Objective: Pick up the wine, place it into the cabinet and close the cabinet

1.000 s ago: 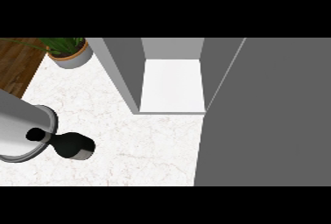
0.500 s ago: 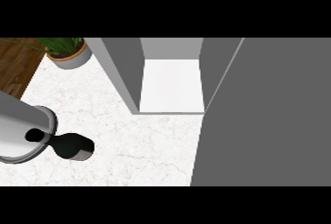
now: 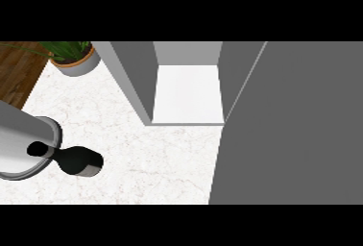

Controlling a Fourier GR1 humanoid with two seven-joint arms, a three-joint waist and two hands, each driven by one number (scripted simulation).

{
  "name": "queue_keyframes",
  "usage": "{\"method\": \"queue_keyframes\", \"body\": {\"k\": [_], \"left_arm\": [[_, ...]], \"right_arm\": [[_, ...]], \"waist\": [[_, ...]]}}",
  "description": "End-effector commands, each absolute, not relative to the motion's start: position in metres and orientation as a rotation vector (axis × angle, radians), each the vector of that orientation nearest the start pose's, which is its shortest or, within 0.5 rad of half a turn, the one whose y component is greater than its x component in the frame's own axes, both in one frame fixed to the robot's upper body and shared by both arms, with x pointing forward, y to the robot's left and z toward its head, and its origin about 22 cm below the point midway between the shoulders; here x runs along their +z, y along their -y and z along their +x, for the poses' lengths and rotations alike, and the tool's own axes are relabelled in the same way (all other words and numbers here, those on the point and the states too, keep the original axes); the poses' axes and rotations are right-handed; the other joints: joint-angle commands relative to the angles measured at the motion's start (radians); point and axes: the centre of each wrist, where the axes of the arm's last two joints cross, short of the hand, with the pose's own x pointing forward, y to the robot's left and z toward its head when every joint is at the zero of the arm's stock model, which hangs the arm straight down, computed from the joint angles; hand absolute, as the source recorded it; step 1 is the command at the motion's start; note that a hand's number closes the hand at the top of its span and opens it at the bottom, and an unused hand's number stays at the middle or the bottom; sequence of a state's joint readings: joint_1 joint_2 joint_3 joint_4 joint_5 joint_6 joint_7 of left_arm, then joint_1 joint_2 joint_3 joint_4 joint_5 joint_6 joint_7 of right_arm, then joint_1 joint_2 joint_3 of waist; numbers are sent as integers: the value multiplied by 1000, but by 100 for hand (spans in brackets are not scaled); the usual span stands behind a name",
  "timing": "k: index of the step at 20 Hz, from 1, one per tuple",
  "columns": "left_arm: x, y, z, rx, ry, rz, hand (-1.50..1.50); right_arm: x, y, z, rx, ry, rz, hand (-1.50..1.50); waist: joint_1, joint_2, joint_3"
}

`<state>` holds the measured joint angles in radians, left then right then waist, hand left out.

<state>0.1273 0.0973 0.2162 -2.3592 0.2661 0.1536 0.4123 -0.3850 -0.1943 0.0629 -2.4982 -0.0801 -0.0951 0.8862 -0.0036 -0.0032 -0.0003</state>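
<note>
The cabinet (image 3: pixel 135 81) stands open at the back of the counter, and its white shelf (image 3: pixel 188 93) is bare. Its grey door (image 3: pixel 291 125) swings out toward me and fills the right side of the head view. The wine bottle shows at the left. A grey object comes in from the left edge, and the dark bottle stands beside it, on the white marble counter (image 3: pixel 142 158) and well left of the cabinet opening. The bottle shows as a dark lump seen from above. My right hand does not show.
A potted green plant (image 3: pixel 73 60) stands at the back left, next to the cabinet's left wall. A strip of brown wood (image 3: pixel 18 72) borders the counter at the far left. The door hides whatever lies to the right.
</note>
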Motion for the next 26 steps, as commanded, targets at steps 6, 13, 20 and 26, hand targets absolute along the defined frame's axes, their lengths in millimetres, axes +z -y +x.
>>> {"method": "queue_keyframes", "body": {"k": [6, 13, 20, 26], "left_arm": [[128, -304, 156, 342, 1831, 155, -150], [116, -307, 169, 326, 1761, 188, -150], [51, -312, 169, 335, 1711, 192, -150], [38, -315, 167, 361, 1708, 200, -150]], "right_arm": [[273, 216, 119, 297, 1990, 179, -150], [279, 208, 130, 278, 2020, 205, -150], [285, 203, 130, 283, 2019, 214, -150], [285, 209, 134, 280, 2005, 185, -150]], "waist": [[-1, -1, 0], [0, 0, 0], [-1, 0, -1], [3, 1, 0]]}}
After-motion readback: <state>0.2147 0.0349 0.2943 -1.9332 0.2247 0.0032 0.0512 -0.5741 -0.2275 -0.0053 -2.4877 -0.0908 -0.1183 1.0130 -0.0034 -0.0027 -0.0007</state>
